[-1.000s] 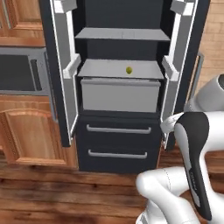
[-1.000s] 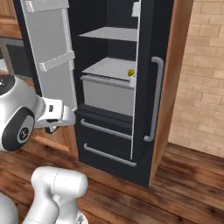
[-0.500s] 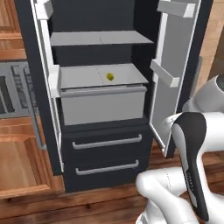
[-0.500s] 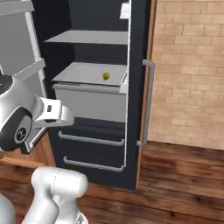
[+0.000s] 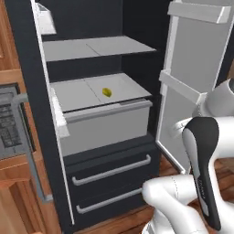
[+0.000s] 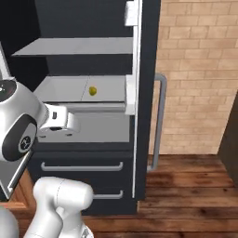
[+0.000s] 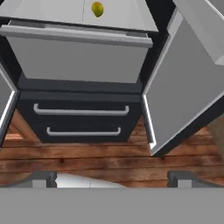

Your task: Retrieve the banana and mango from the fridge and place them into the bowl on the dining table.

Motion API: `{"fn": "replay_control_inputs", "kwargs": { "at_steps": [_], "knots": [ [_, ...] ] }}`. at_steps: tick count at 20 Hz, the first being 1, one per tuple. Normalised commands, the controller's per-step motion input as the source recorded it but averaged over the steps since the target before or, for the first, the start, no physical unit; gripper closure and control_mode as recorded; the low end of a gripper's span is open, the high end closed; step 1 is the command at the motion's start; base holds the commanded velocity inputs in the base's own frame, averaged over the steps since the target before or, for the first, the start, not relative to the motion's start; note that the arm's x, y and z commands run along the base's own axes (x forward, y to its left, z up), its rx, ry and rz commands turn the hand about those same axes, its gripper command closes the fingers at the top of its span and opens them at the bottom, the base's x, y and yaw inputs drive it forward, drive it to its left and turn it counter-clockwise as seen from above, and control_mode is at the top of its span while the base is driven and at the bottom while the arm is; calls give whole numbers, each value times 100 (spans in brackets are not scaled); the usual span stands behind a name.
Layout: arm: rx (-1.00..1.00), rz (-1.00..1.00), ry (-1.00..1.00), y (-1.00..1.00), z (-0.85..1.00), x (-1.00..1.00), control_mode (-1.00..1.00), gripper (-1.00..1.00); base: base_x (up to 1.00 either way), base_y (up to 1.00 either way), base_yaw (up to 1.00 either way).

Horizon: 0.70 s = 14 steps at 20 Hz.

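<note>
The black fridge stands with both doors open, grey-white shelves inside. A small yellow-green mango lies alone on the shelf above the pulled-out grey drawer; it also shows as the mango and, at the top of the hand view, the mango. My gripper is open with nothing between its fingertips. It hangs low in front of the fridge's lower drawers, well short of the mango. The banana, the bowl and the dining table are out of view.
The open right fridge door stands close beside my arm. The other door's edge with a silver bar handle juts out toward me. A built-in microwave and wood cabinets flank the left, a brick wall the right. The floor is wood.
Both base views have swung and closed in on the fridge, so the camera has moved. The mango stays on its shelf and the gripper stays open.
</note>
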Motion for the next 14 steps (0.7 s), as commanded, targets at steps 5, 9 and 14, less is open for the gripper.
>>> {"fn": "replay_control_inputs", "kwargs": {
  "at_steps": [5, 9, 14],
  "knots": [
    [0, 0, 0, 0, 0, 0, 100, -100, 54, 63, -32],
    [0, 0, 0, 0, 0, 0, 100, -100, 51, -19, -3],
    [0, 0, 0, 0, 0, 0, 100, -100, 56, -26, 15]
  ]
}}
